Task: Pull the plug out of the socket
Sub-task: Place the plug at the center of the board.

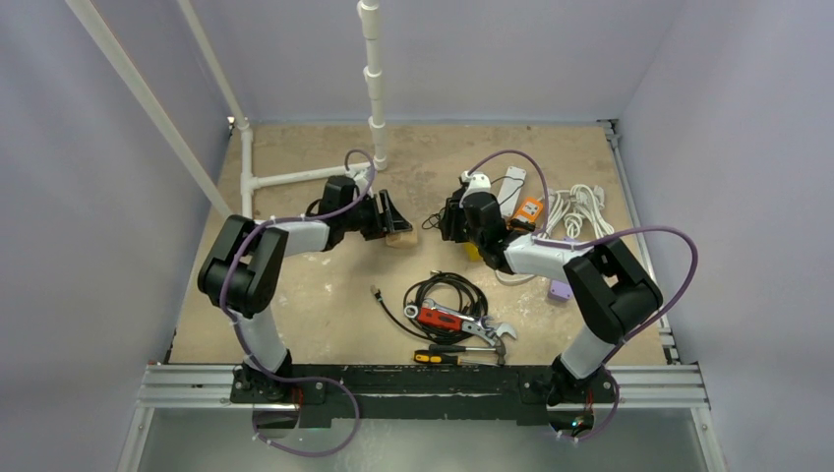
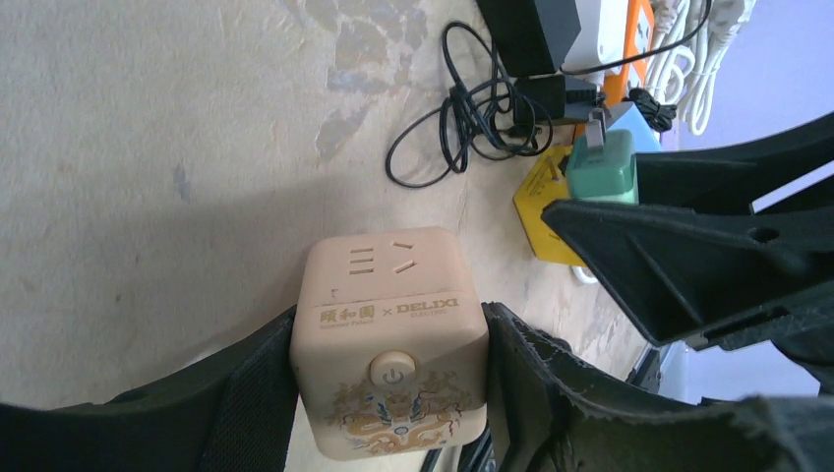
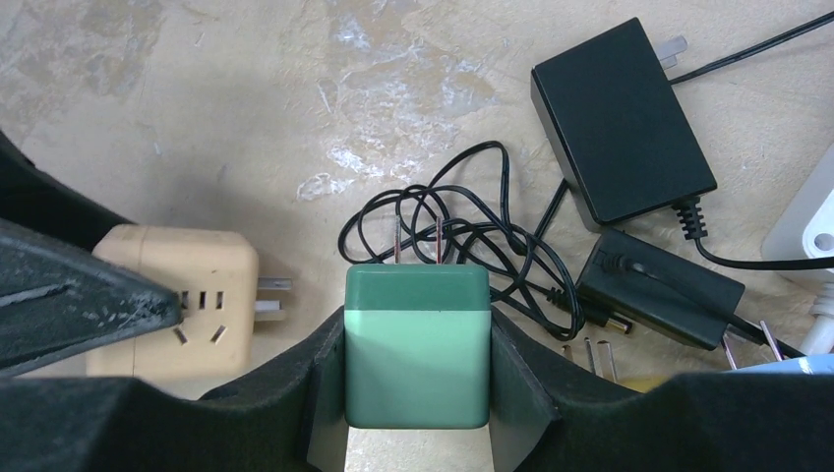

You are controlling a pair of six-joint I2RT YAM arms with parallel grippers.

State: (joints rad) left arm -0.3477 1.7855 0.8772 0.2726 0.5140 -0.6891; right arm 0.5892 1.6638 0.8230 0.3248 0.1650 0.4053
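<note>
Left gripper (image 2: 389,388) clenched the beige cube socket (image 2: 391,295) between its fingers. Right gripper (image 3: 417,393) grasped the green plug (image 3: 417,329), whose two prongs (image 3: 397,241) were bare, out of the socket and apart from it.

The beige socket cube (image 2: 389,295) clamped in the left gripper (image 2: 388,324) carries one printed line: three Chinese characters, a cross, then "DELIXI" — the smaller lettering under it is too fine to read. Just palmward of that line, a round button (image 2: 392,373) bears a power sign.
</note>
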